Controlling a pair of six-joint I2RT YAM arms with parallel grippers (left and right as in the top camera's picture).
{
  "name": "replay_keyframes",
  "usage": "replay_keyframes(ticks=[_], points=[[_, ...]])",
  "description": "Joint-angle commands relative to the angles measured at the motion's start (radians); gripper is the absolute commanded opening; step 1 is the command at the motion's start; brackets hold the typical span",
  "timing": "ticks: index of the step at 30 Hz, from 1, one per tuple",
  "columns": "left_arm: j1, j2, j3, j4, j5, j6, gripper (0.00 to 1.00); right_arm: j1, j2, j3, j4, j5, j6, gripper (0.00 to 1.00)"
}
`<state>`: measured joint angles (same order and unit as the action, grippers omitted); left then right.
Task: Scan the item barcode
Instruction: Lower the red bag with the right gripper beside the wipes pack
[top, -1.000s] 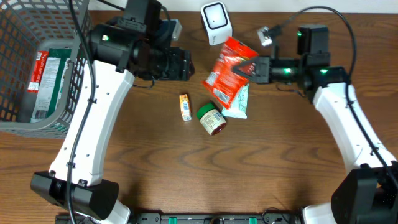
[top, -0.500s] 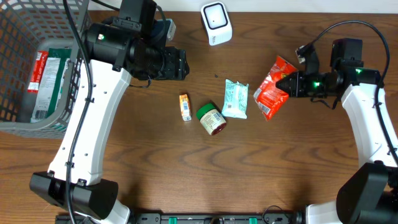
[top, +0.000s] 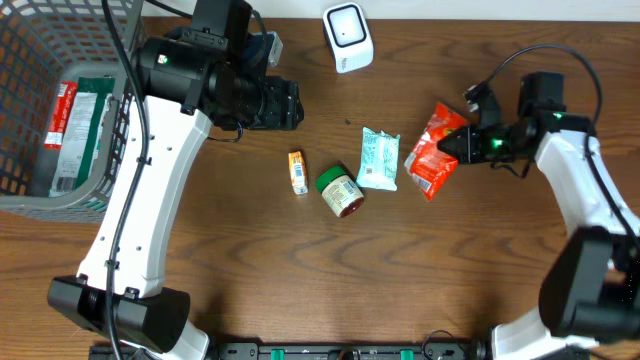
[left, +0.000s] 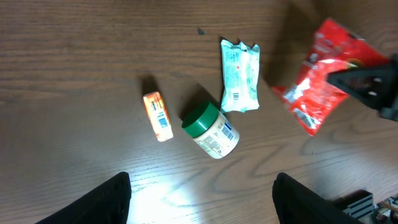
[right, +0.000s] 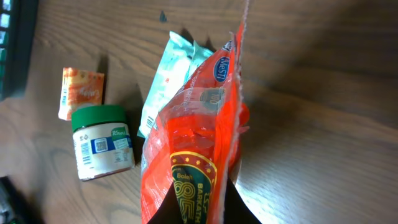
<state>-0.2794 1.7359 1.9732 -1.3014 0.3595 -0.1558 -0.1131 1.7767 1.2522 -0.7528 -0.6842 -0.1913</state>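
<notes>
One red snack bag (top: 437, 150), the item to be scanned, hangs pinched at its top edge in the right gripper (top: 458, 145), whose fingers are clamped tight on the foil. It sits at about 3 o'clock from the table's middle, and I cannot tell whether its lower corner touches the wood. Just beside it at its 9 o'clock lies one teal packet (top: 378, 158), flat and apart from the bag. One green-lidded jar (top: 340, 192) lies on its side at the packet's 7 o'clock, close against its corner. One small orange box (top: 297, 171) lies near the jar at its 10 o'clock. One white scanner (top: 347, 37) stands at 12 o'clock by the far edge, well apart from the bag. One wire basket (top: 30, 60) fills the 9 to 10 o'clock corner, holding a red-and-white packet (top: 62, 115) and a green one (top: 90, 130). The left gripper (left: 199, 205) hovers at 11 o'clock with its jaws spread wide and nothing between them. Bare wood runs across the whole 6 o'clock half of the table (top: 400, 280), and more lies between scanner and bag. The top is dark brown wood grain, with a glare patch in the left wrist view.
</notes>
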Motion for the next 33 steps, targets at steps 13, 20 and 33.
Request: replay_keyframes(ticks=[13,20,33], points=[[0.002,0.009,0.005,-0.003,-0.013,0.016,0.73,-0.092,0.164,0.0,0.043,0.095,0.019,0.59],[0.002,0.009,0.005,-0.003,-0.014,0.017,0.73,-0.107,0.151,0.139,-0.035,0.179,0.119,0.71],[0.002,0.009,0.005,-0.003,-0.071,0.017,0.73,-0.012,0.152,0.302,-0.362,0.031,0.135,0.13]])
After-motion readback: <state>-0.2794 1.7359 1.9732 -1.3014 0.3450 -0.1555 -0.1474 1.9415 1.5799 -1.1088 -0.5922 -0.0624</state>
